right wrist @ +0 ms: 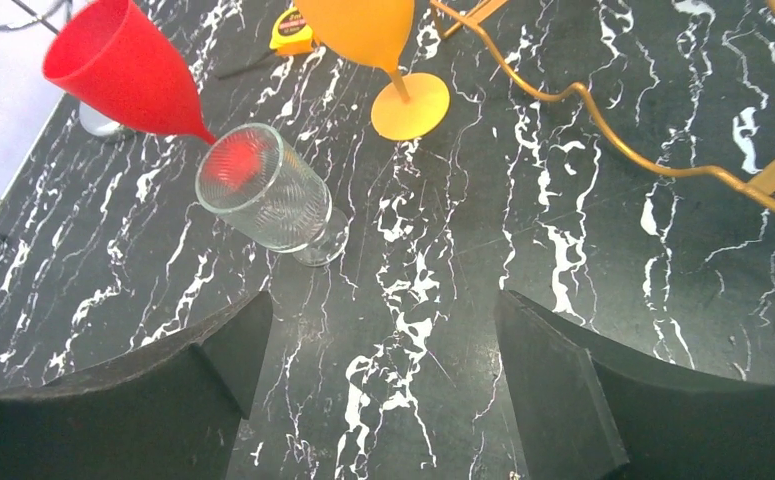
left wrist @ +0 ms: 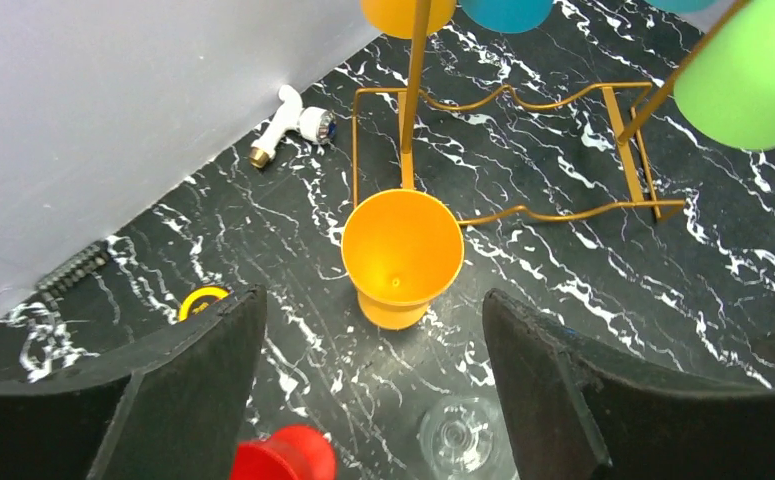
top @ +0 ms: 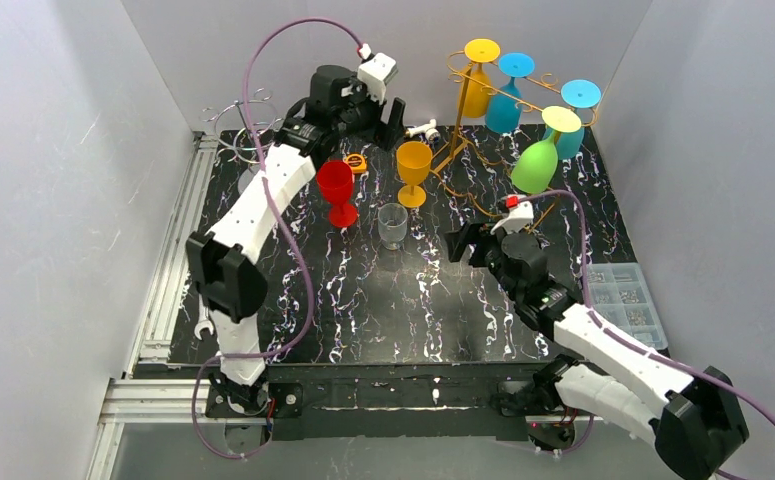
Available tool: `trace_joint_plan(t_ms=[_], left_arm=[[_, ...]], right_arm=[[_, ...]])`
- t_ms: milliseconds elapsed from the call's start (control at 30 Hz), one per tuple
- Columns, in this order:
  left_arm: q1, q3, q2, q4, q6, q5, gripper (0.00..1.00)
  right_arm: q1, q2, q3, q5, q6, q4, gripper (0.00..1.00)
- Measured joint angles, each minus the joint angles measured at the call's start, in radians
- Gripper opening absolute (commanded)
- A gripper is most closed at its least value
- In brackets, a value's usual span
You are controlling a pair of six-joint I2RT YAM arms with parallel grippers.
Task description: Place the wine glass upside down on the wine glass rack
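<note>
On the black marble table an orange wine glass (top: 413, 170) (left wrist: 401, 255) (right wrist: 363, 35) stands upright, with a red wine glass (top: 336, 190) (right wrist: 128, 70) and a short clear glass (top: 392, 225) (right wrist: 268, 195) near it. The gold wine glass rack (top: 455, 150) (left wrist: 410, 110) (right wrist: 603, 130) at the back right holds yellow, blue, teal and green (top: 535, 165) glasses hanging upside down. My left gripper (top: 393, 115) (left wrist: 373, 340) hovers open above and behind the orange glass, holding nothing. My right gripper (top: 460, 243) (right wrist: 383, 350) is open and empty over bare table, right of the clear glass.
A yellow tape measure (top: 356, 163) and a white fitting (top: 425, 129) lie near the back. A wire stand (top: 243, 120) sits at the back left. A clear parts box (top: 628, 295) is at the table's right front corner, a wrench (top: 203, 325) beside the left rail.
</note>
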Motion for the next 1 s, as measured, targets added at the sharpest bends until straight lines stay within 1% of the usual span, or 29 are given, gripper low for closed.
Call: trace_joint_plan(t_ms=[100,233,333,433,533,667,700,733,767,867,900,1000], left_arm=[[0.001,0.141,0.132,-0.079,-0.071,0.000,0.72],[0.000,0.262,0.282,-0.178,-0.132,0.001,0.64],[0.000,0.305,0.376,-0.232,-0.161,0.001,0.61],[0.000,0.324,0.443,-0.267,-0.181,0.001,0.56],[0.000,0.345,0.478,-0.284,-0.190,-0.002,0.49],[0.000,0.366,0.496,-0.286,-0.195,-0.005,0.35],[0.000,0.370,0.498,-0.285,-0.198,-0.004,0.29],[0.000,0.373,0.499,-0.281,-0.201,-0.003,0.25],[0.000,0.374,0.499,-0.279,-0.202,-0.003,0.17],[0.000,0.373,0.499,-0.272,-0.200,0.002,0.02],[0.000,0.372,0.499,-0.270,-0.199,0.004,0.00],[0.001,0.352,0.494,-0.256,-0.185,0.011,0.00]], right_arm=[[0.002,-0.066,-0.001,0.016,0.002,-0.035,0.91],[0.003,-0.167,-0.003,0.034,0.003,-0.082,0.92],[0.003,-0.198,-0.003,0.042,0.002,-0.116,0.93],[0.003,-0.204,-0.003,0.043,0.000,-0.152,0.94],[0.003,-0.204,-0.003,0.042,-0.003,-0.177,0.94],[0.003,-0.217,-0.003,0.041,-0.006,-0.192,0.94],[0.003,-0.222,-0.003,0.041,-0.006,-0.192,0.94],[0.003,-0.226,-0.003,0.041,-0.005,-0.192,0.94],[0.003,-0.229,-0.003,0.041,-0.005,-0.192,0.94],[0.003,-0.232,-0.003,0.041,-0.005,-0.192,0.94],[0.003,-0.230,-0.003,0.040,-0.004,-0.192,0.94],[0.003,-0.216,-0.002,0.029,0.008,-0.190,0.98]])
